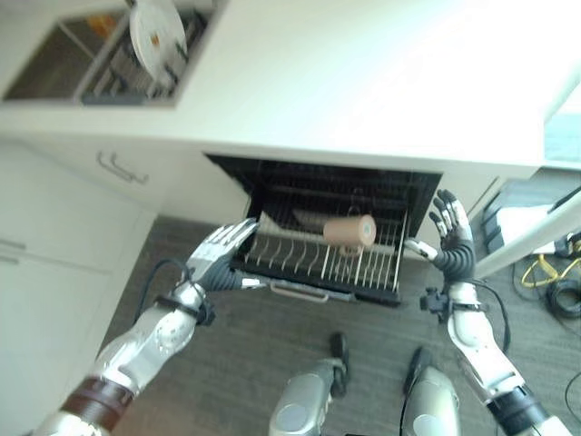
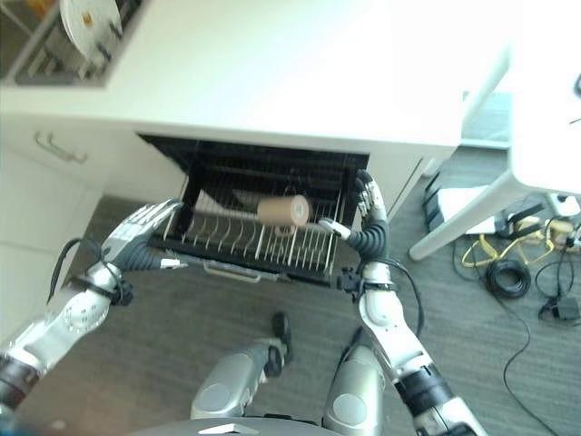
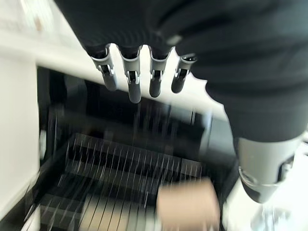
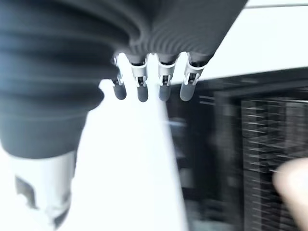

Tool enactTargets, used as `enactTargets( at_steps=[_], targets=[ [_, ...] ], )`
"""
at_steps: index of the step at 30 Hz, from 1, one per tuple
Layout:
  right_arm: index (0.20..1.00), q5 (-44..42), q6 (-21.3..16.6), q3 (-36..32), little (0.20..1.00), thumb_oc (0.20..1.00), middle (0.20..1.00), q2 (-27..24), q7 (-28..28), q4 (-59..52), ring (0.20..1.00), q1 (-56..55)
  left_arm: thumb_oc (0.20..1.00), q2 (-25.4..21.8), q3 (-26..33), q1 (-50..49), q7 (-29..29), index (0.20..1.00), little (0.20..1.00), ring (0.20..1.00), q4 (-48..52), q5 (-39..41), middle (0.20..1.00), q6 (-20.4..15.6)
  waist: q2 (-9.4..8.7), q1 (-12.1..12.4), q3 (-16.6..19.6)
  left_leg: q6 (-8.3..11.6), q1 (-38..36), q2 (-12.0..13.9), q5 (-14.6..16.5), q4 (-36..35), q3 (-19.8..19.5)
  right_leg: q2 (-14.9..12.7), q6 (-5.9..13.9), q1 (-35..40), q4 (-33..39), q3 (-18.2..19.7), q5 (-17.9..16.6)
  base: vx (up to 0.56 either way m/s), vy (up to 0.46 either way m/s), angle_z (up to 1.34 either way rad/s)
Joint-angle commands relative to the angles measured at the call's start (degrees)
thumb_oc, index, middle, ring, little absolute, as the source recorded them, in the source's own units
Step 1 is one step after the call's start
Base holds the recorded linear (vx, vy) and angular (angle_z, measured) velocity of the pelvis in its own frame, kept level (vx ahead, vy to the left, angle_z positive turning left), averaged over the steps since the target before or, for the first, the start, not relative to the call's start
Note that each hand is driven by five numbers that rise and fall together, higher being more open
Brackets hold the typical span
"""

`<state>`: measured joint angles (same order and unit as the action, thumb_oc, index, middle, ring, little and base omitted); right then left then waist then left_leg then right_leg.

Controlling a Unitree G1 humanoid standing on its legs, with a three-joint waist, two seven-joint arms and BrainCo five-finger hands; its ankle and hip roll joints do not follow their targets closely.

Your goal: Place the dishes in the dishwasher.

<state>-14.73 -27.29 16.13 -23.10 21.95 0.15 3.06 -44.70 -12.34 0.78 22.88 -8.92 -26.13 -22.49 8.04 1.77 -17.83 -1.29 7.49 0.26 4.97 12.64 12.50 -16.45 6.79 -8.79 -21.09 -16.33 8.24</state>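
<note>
Dishwasher rack (image 1: 318, 263) pulled out under counter, tan cup (image 1: 350, 231) lying on its tines. Left hand (image 1: 218, 254) at rack's left corner, fingers straight. Right hand (image 1: 451, 227) raised beside rack's right edge, fingers spread, empty. White plate (image 1: 156, 27) up in sink (image 1: 54, 77).

Plate (image 1: 157, 34) in sink rack cut by top edge; rack (image 3: 120, 187) blurred in wrist views.

The scene is brightly lit, and the white worktop (image 1: 363, 82) is washed out by glare toward its right side. The inside of the dishwasher (image 1: 327, 195) is left in deep shadow. Both head views are softened by slight blur. Heavy motion blur is seen in both wrist views, where the rack (image 3: 120, 187) wires are smeared into streaks
</note>
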Motion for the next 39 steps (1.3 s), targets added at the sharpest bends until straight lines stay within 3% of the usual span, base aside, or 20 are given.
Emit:
enactTargets(
  at_steps=[1,4,6,8,10,13,14,15,16,17,18,19,20,22,23,25,29,31,35,39],
  targets=[
    [1.000,-2.7,-2.2,-1.8,1.000,1.000,1.000,2.7,-6.0,-0.8,1.000,4.2,1.000,-1.6,3.7,2.3,7.1,1.000,1.000,1.000,3.1,-0.4,1.000,-6.2,-2.18,0.2,4.9,1.36,1.9,-0.9,4.2,4.6,-3.9,-4.2,5.13,2.3,3.9,2.2,-7.2,0.19,0.159,-0.21],
    [1.000,-3.7,-1.9,-4.5,1.000,1.000,1.000,3.6,-9.3,-2.6,1.000,1.8,1.000,0.2,8.4,-0.6,6.6,1.000,1.000,1.000,4.2,3.2,1.000,-8.6,-3.10,0.0,6.6,0.45,0.2,-1.4,5.5,4.6,-3.2,-4.2,5.93,3.5,3.9,1.9,-9.4,0.10,0.080,-0.12],
    [1.000,-3.6,-1.9,-7.0,1.000,1.000,1.000,4.0,-11.5,-5.1,1.000,0.0,1.000,3.7,13.5,-3.0,3.5,1.000,1.000,1.000,4.3,13.9,1.000,-10.2,-3.99,0.1,7.7,-0.39,-1.1,-0.8,6.3,4.6,-1.9,-1.8,5.95,5.9,3.9,-0.5,-10.2,0.07,0.004,-0.18],
    [1.000,-4.2,-2.7,-10.5,1.000,1.000,1.000,3.1,-11.6,-7.6,1.000,-2.6,1.000,9.5,15.6,-2.8,-0.2,1.000,1.000,1.000,1.1,24.2,1.000,-10.8,-5.08,-1.6,8.3,-0.86,-1.5,-0.4,6.6,4.6,-2.5,6.2,3.49,6.9,3.9,0.2,-5.6,0.06,-0.130,-0.13],
    [1.000,-5.2,-4.2,-13.7,1.000,1.000,1.000,2.7,-11.7,-8.4,1.000,-4.6,1.000,14.8,16.4,-3.4,-1.7,1.000,1.000,1.000,-1.3,30.6,1.000,-11.6,-6.44,-2.5,8.6,-0.82,-2.6,-0.6,7.3,4.6,-1.9,9.6,2.06,6.8,3.9,1.2,-3.8,0.05,-0.176,0.32],
    [1.000,-9.4,-7.3,-19.4,1.000,1.000,1.000,1.2,-13.0,-7.3,1.000,-7.6,1.000,19.6,16.5,-3.0,-2.4,1.000,1.000,1.000,-5.3,36.8,1.000,-12.4,-9.52,-4.2,8.8,-1.10,-7.9,-2.1,8.2,4.6,2.4,9.9,0.19,6.9,3.9,3.4,-0.1,0.11,-0.167,0.14],
    [1.000,-9.3,-8.5,-20.8,1.000,1.000,1.000,0.1,-13.0,-6.5,1.000,-7.5,1.000,20.5,17.0,-3.3,-2.1,1.000,1.000,1.000,-5.9,38.5,1.000,-12.5,-11.16,-3.8,7.7,-0.57,-9.1,-3.0,6.1,4.6,3.5,8.6,-0.96,7.7,3.9,3.4,-0.4,0.12,-0.053,0.34],
    [1.000,-7.6,-9.6,-21.9,1.000,1.000,1.000,-0.3,-12.2,-5.7,1.000,-7.3,1.000,21.6,17.4,-3.7,-1.9,1.000,1.000,1.000,-6.9,40.2,1.000,-13.1,-11.97,-3.2,6.5,0.69,-8.2,-3.5,3.1,7.4,1.1,8.7,-1.84,8.6,3.9,4.9,-0.3,0.04,0.020,0.18],
    [1.000,-7.4,-10.1,-22.5,1.000,1.000,1.000,-1.0,-11.3,-4.9,1.000,-6.9,1.000,22.5,18.6,-4.1,-2.0,1.000,1.000,1.000,-8.2,42.2,1.000,-13.6,-11.73,-2.9,5.5,1.94,-6.1,-3.4,0.8,10.7,-2.1,9.7,-2.83,9.1,3.9,6.4,-0.3,0.14,0.376,-0.30],
    [1.000,-10.5,-8.7,-25.5,1.000,1.000,1.000,-1.7,-11.6,-3.1,1.000,-5.4,1.000,24.1,21.2,-4.4,-1.1,1.000,1.000,1.000,-12.8,41.6,1.000,-15.7,-11.62,-4.1,6.4,3.08,-8.7,3.3,-1.8,4.6,-3.6,10.3,-3.08,8.7,3.9,9.0,-0.2,0.12,0.393,-0.54],
    [1.000,-10.6,-8.7,-25.6,1.000,1.000,1.000,-1.7,-11.6,-3.1,1.000,-5.4,1.000,24.1,21.3,-4.4,-1.0,1.000,1.000,1.000,-12.9,41.6,1.000,-15.7,-11.56,-4.2,6.5,3.20,-8.5,3.8,-2.1,4.6,-3.6,10.4,-3.16,8.5,3.9,9.1,-0.4,0.15,0.632,-0.68],
    [1.000,-11.8,-7.6,-25.9,1.000,1.000,1.000,-2.8,-11.2,-3.1,1.000,-4.3,1.000,24.3,21.2,-4.3,1.7,1.000,1.000,1.000,-14.4,41.6,1.000,-16.5,-10.56,-4.6,7.0,3.71,-7.3,7.0,1.7,4.6,-9.1,10.4,-2.53,8.0,3.9,11.1,-0.1,0.08,0.519,-0.40],
    [1.000,-12.0,-6.7,-25.8,1.000,1.000,1.000,-3.3,-10.3,-3.4,1.000,-3.7,1.000,24.6,21.6,-4.1,2.1,1.000,1.000,1.000,-15.5,41.8,1.000,-17.2,-9.90,-4.7,7.5,4.71,-5.9,8.5,1.0,4.6,-12.9,10.1,-2.32,7.3,3.9,12.8,-0.3,0.11,0.651,-0.19],
    [1.000,-10.8,-6.2,-25.3,1.000,1.000,1.000,-3.6,-7.9,-2.6,1.000,-2.8,1.000,24.6,21.9,-3.8,2.8,1.000,1.000,1.000,-16.7,40.1,1.000,-18.7,-8.74,-5.3,8.2,4.62,-5.4,7.0,4.7,4.6,-15.3,7.7,-0.50,7.0,3.9,14.7,-0.4,0.13,0.675,-0.60],
    [1.000,-10.9,-6.0,-25.6,1.000,1.000,1.000,-3.2,-6.3,-2.4,1.000,-3.1,1.000,24.7,21.6,-3.5,2.3,1.000,1.000,1.000,-16.8,39.2,1.000,-19.5,-8.56,-5.6,8.4,4.64,-5.4,6.8,4.9,4.6,-14.4,6.6,0.23,6.7,3.9,14.4,-0.8,0.14,0.701,-0.94],
    [1.000,-10.9,-6.7,-25.9,1.000,1.000,1.000,-1.1,-5.1,-2.5,1.000,-4.6,1.000,23.4,21.0,-3.4,5.2,1.000,1.000,1.000,-15.3,32.4,1.000,-21.6,-8.67,-5.6,8.9,3.38,-5.5,3.4,6.7,4.6,-13.3,3.5,2.41,5.8,3.9,14.7,-2.9,0.10,0.509,-0.22],
    [1.000,-9.5,-5.7,-25.6,1.000,1.000,1.000,2.2,-4.5,-3.0,1.000,-4.8,1.000,18.0,24.9,-6.9,7.6,1.000,1.000,1.000,-6.1,27.1,1.000,-22.2,-7.69,-2.0,9.5,0.90,-6.1,1.1,8.0,4.6,-7.8,-0.9,3.70,5.7,3.9,6.7,-8.9,0.03,0.353,-0.44],
    [1.000,-8.6,-4.7,-25.4,1.000,1.000,1.000,2.8,-4.7,-3.4,1.000,-5.0,1.000,15.4,27.2,-8.0,6.4,1.000,1.000,1.000,-1.6,27.2,1.000,-21.3,-6.95,-1.2,9.9,-0.06,-5.4,0.7,8.0,4.6,-6.4,4.0,2.53,6.3,3.9,3.3,-5.5,-0.01,0.211,-0.99],
    [1.000,-9.6,-3.2,-24.2,1.000,1.000,1.000,2.7,-6.3,-4.1,1.000,-4.9,1.000,14.8,29.7,-9.6,6.5,1.000,1.000,1.000,1.4,27.4,1.000,-19.3,-7.07,0.1,10.1,-0.27,-4.8,-0.5,8.1,4.6,-5.4,10.3,-0.56,7.5,3.9,-1.0,-1.7,0.01,0.047,-0.27],
    [1.000,-10.6,-4.0,-24.5,1.000,1.000,1.000,1.6,-7.5,-3.7,1.000,-5.1,1.000,16.8,29.5,-9.9,6.1,1.000,1.000,1.000,1.1,30.4,1.000,-18.1,-7.93,-0.3,10.8,-0.08,-3.9,-2.4,6.8,4.6,-6.3,11.9,-2.12,6.1,3.9,2.3,0.4,0.03,-0.071,-0.21]
  ],
)
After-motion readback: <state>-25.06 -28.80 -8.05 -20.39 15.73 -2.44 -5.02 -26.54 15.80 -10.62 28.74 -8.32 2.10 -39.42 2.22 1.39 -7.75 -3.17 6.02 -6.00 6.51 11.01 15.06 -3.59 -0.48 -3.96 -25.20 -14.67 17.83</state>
